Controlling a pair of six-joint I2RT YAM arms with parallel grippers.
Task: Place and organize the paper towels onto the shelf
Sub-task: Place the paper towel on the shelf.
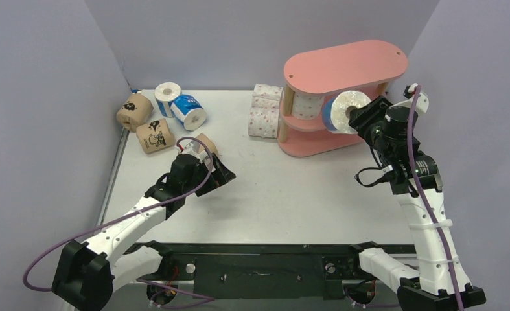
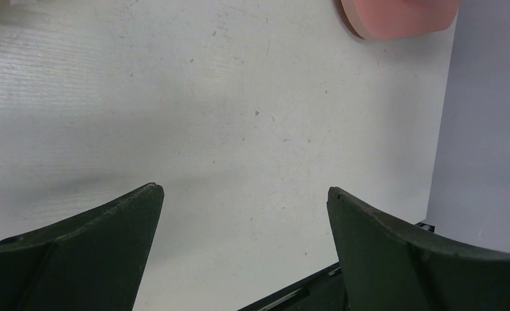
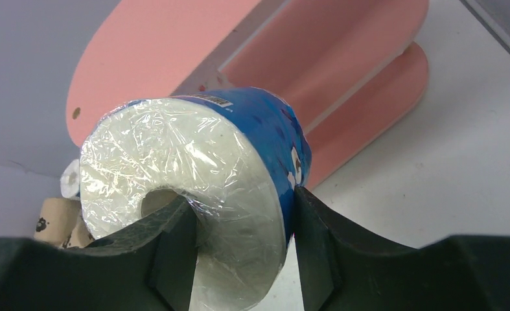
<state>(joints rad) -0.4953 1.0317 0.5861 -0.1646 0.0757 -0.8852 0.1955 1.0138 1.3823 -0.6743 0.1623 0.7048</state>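
A blue roll (image 1: 344, 110) hangs sideways before the pink shelf (image 1: 346, 65), whose middle tier holds a dotted roll (image 1: 308, 103).

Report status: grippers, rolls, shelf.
Left gripper open, empty. Right gripper shut on blue roll, at shelf front. Dotted roll on middle tier; path looks clear.

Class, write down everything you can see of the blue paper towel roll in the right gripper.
The blue roll is a cylinder with a blue printed side, a white end and a hollow core, sealed in crinkled clear film. The right gripper holds it off the table, one finger in the core, the other on the blue side. It hangs beside the pink shelf, near its middle tier.
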